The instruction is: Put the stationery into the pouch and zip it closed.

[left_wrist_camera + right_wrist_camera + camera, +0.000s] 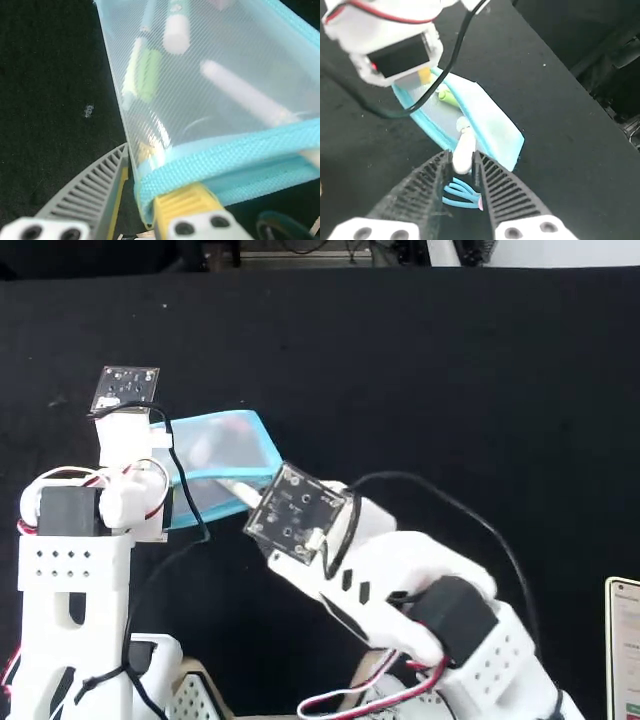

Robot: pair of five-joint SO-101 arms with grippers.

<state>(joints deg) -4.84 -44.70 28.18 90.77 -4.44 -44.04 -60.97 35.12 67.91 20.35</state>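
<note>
Black cloth covers the whole table (450, 370). A pale blue mesh pouch (225, 445) is held up above it towards the left, a speck of white lint (88, 111) near it. A flat white device (625, 640) sits at the right edge.

Blue pouch (222, 445) open; green marker (148, 75) inside, white pen (245, 97) half-in.

Black bench (450, 390); white printed card or screen (625, 650) at its right edge, cut off by frame; cables (330, 250) in bkgd.
</note>
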